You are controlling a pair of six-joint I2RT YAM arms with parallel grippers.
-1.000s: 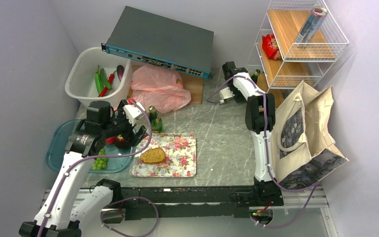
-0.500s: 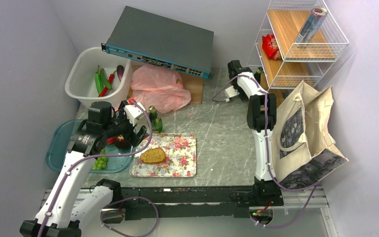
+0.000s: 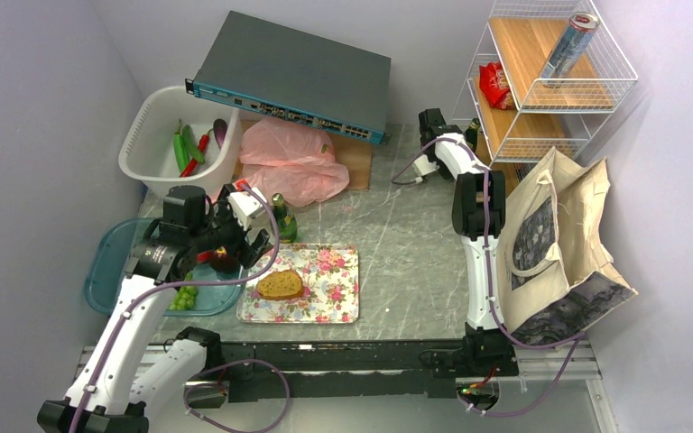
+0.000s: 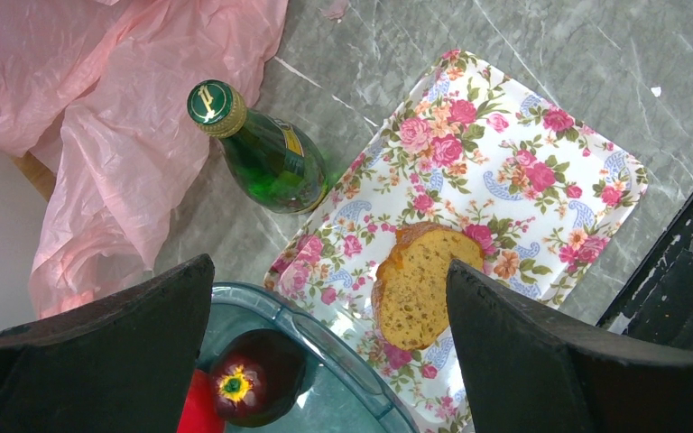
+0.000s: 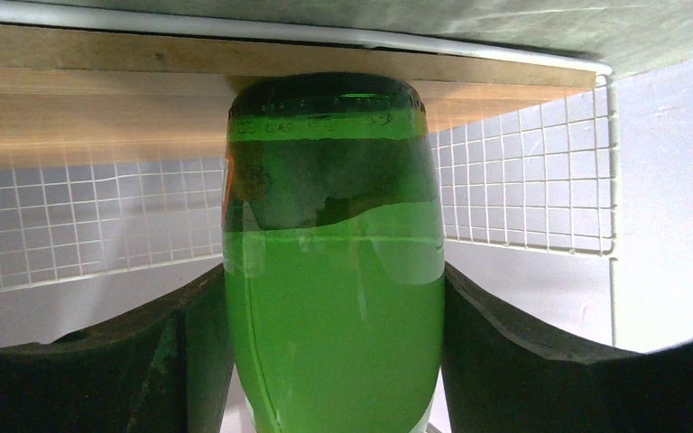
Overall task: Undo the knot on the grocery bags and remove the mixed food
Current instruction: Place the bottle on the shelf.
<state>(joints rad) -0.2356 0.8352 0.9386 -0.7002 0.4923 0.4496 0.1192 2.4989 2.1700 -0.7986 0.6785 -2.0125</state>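
left gripper (image 4: 329, 266) wide open, empty | ahead of it: 1 thin pink plastic bag (image 4: 126, 117), 1 green glass bottle (image 4: 275, 162) | beneath it: 1 brown bread slice (image 4: 420, 284) | right gripper (image 5: 334, 298) clamped on second green glass bottle (image 5: 329, 180)

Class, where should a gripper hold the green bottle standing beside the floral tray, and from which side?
Probably grip the bottle across its round body, coming in level from the tray side: it stands upright, and the pink bag crowds the other side.
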